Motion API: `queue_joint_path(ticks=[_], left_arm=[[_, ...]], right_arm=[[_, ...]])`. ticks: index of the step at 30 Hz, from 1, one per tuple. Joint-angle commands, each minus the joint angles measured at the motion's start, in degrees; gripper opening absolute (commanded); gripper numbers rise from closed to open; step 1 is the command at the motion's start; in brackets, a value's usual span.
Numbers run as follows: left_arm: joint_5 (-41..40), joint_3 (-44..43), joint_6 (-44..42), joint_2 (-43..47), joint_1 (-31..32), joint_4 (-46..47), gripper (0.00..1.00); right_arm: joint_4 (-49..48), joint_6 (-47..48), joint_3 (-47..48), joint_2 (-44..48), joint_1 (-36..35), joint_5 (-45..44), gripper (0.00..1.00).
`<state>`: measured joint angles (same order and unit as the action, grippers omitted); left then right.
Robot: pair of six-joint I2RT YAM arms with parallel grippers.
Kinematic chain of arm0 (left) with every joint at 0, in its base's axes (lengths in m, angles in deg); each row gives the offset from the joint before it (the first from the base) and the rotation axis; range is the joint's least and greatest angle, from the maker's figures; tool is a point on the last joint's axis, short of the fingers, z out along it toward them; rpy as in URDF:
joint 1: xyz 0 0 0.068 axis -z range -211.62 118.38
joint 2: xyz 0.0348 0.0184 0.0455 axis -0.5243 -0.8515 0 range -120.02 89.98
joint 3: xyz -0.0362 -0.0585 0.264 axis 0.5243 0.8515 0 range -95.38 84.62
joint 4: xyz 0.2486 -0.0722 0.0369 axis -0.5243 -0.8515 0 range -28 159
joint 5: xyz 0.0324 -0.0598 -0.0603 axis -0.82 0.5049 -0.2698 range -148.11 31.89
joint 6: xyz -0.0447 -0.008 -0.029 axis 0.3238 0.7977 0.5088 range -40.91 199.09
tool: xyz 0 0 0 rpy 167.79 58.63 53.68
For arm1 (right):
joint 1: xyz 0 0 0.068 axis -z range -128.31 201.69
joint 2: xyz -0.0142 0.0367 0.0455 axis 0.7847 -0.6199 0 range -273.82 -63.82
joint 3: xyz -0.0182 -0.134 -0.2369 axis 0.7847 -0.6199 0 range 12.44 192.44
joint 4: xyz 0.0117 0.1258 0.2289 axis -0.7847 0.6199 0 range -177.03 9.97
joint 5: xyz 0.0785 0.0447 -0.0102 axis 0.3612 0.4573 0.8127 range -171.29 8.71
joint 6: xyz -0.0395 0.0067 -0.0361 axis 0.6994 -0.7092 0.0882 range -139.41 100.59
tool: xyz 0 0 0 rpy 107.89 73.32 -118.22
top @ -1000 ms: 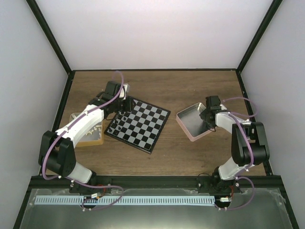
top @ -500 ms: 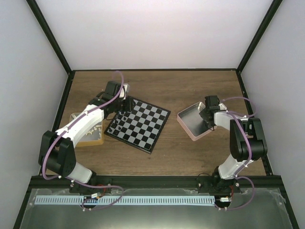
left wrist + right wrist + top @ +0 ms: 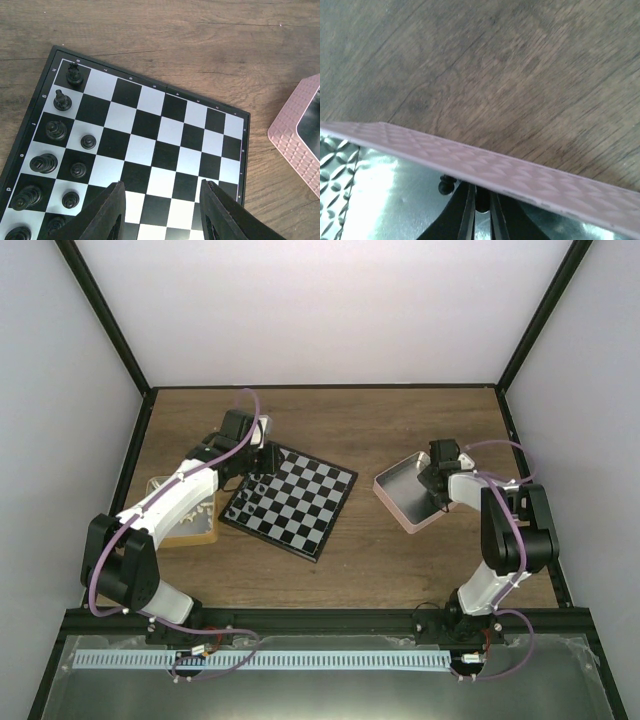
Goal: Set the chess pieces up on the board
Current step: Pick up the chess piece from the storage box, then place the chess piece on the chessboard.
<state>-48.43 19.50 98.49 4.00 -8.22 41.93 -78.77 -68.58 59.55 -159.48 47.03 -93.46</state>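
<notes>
The board lies left of centre, turned at an angle. Several black chess pieces stand in two rows along its left edge. My left gripper hovers open over the board's near squares with nothing between its fingers. My right gripper reaches down inside the pink tray and is shut on a small black chess piece just behind the tray wall. Another black piece lies beside the left finger.
A tan tray sits left of the board, partly under my left arm. The pink tray's corner shows right of the board in the left wrist view. Black frame posts edge the wooden table.
The right gripper's jaws have closed inside the pink tray, and the tray has shifted slightly to the right. The left arm has not moved.
</notes>
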Motion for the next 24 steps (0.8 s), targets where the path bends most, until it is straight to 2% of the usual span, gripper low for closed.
queue_joint_path(ticks=[1, 7, 15, 19, 24], left_arm=[[0.0, 0.2, -0.1, 1.1, 0.0, 0.5, 0.43], [1.9, 0.5, -0.2, 2.0, 0.1, 1.7, 0.43], [5.6, 1.2, 1.6, 3.3, 0.0, 3.9, 0.44], [7.4, 2.9, 3.9, 4.6, 0.2, 7.0, 0.44], [5.7, 4.8, 5.4, 6.4, 0.2, 8.4, 0.44]], right_arm=[[2.0, 2.5, 0.7, 2.8, 0.5, 2.1, 0.05], [4.3, 6.2, -0.5, 8.7, 0.5, 12.9, 0.05], [4.5, 10.3, -1.6, 14.2, 0.0, 36.0, 0.04], [3.4, 8.1, -1.6, 14.5, -3.9, 44.6, 0.05], [3.5, 3.0, 0.3, 11.4, -14.0, 48.6, 0.05]])
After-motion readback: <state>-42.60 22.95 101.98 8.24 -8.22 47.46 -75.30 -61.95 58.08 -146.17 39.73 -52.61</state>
